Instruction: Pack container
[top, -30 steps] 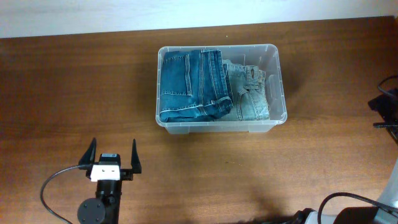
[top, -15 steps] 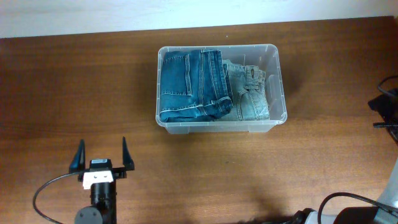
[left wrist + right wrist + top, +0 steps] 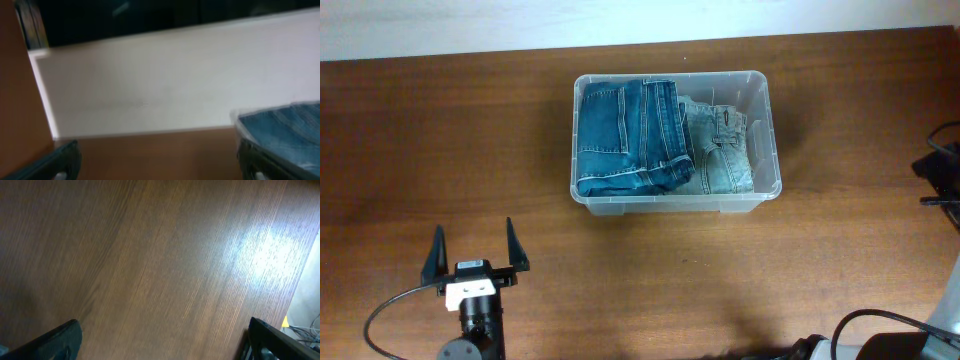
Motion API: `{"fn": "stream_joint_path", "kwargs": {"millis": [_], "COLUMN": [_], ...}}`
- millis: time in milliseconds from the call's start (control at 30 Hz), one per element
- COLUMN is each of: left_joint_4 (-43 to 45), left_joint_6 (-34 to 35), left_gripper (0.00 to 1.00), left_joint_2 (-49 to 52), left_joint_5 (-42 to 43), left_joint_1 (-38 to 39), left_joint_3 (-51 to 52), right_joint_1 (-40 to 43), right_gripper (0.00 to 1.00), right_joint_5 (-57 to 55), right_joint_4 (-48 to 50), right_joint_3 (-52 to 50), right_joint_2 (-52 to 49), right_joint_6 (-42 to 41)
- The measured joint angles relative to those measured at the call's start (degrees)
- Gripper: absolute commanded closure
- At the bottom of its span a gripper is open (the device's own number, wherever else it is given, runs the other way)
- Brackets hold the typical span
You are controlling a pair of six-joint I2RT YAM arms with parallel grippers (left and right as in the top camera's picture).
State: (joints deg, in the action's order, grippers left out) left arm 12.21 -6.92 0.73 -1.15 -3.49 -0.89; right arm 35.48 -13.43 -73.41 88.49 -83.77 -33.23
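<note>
- Container (image 3: 767, 135) is sitting on the worktop (image 3: 440, 130), towards the back edge and slightly right of centre.
- Inside it, folded dark jeans (image 3: 625, 135) are lying on the left, and lighter jeans (image 3: 720, 150) are lying beside them on the right, touching them.
- Left fingers (image 3: 512, 248) are standing wide open near the front-left of the worktop, holding nothing, well apart from the container.
- Right fingers (image 3: 62, 337) are spreading wide over bare wood, gripping nothing.
</note>
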Motion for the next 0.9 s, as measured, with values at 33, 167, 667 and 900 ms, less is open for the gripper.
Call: {"fn": "stream_joint_path", "kwargs": {"millis": [33,167,667,900], "left_joint_4": [-0.68,-6.36,-16.74,-16.74], "left_joint_6": [0.00,0.00,0.00,0.00], "left_gripper": [0.01,0.01,0.01,0.01], "left_joint_2": [0.00,-0.07,-0.11,-0.11], "left_joint_5": [-0.02,-0.83,-0.85,-0.83], "left_joint_1": [-0.04,-0.09,1.16,3.10], "left_joint_3": [0.00,0.09,0.15,0.15], "right_joint_1": [0.00,0.00,0.00,0.00], "right_gripper": [0.02,0.02,0.02,0.02], "right_joint_5": [0.00,0.02,0.00,0.00], "right_joint_4": [-0.02,-0.02,0.00,0.00], "right_joint_3": [0.00,0.00,0.00,0.00], "right_joint_2": [0.00,0.00,0.00,0.00], "right_joint_6": [-0.07,-0.02,-0.07,-0.07]}}
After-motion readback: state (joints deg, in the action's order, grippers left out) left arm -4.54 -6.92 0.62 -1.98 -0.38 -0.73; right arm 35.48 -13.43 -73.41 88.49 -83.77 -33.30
